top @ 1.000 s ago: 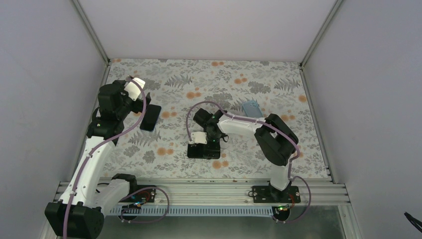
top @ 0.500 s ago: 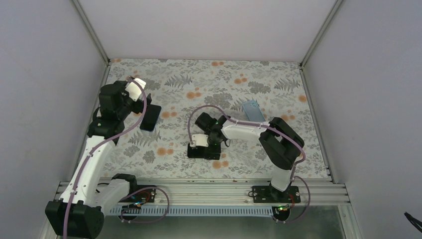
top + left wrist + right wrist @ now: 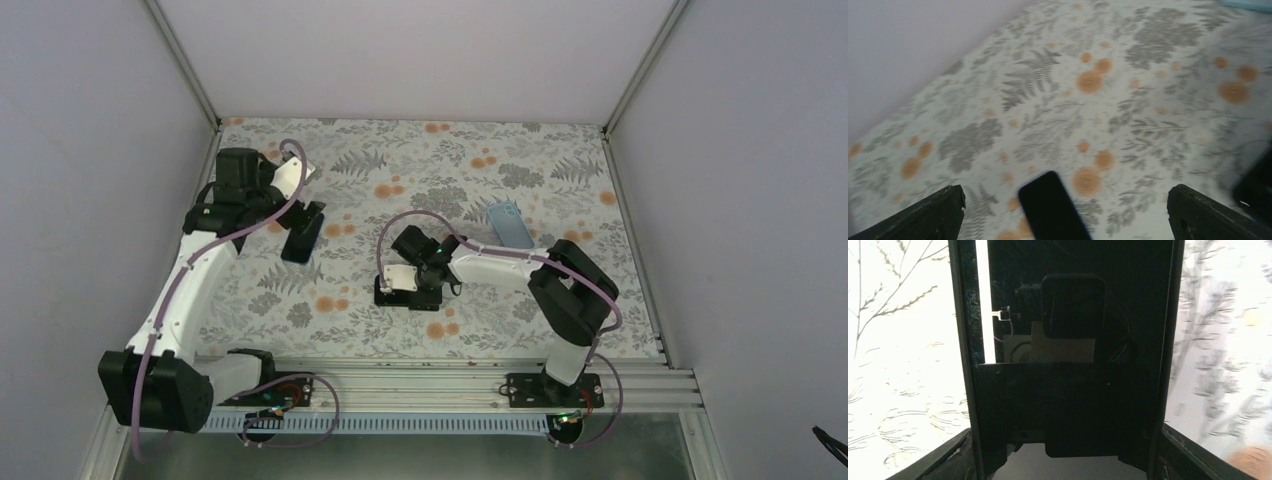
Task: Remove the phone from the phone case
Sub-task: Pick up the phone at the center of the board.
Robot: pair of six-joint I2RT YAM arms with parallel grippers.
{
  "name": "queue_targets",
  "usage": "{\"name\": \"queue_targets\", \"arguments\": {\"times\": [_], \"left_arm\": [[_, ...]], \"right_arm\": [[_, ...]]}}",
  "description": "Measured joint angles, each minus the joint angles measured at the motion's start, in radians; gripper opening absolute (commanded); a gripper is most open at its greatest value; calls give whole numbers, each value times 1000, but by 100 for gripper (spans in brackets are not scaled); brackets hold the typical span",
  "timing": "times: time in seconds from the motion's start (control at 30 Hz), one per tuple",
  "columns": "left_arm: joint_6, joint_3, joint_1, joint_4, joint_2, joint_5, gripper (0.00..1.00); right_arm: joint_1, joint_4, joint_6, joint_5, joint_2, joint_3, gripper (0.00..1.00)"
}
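The black phone [image 3: 302, 238] lies flat on the floral mat at the left; in the left wrist view it [image 3: 1053, 210] sits low between the fingers. My left gripper [image 3: 306, 210] hovers high above its far end, open wide and empty [image 3: 1065, 190]. The black phone case [image 3: 432, 297] lies at mid-table. My right gripper [image 3: 408, 288] is down over it. In the right wrist view the case [image 3: 1068, 390] fills the gap between the fingers [image 3: 948, 460], which press on its two long edges.
A light-blue case-like slab [image 3: 508, 222] lies on the mat behind the right arm; its edge shows at the top right of the left wrist view [image 3: 1248, 4]. Side walls and aluminium posts close in the mat.
The left arm has swung and lowered its wrist toward the phone, which stayed put. The right gripper has drawn the black case a little away from the front edge and to the left.
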Motion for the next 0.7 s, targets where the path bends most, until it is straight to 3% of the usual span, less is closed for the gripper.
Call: {"name": "queue_targets", "arguments": {"times": [0.33, 0.7], "left_arm": [[29, 258, -8, -293, 242, 323, 100], [10, 416, -53, -457, 425, 450, 97]], "right_arm": [[-15, 85, -24, 143, -165, 43, 69], [-21, 217, -50, 276, -195, 152, 70]]}}
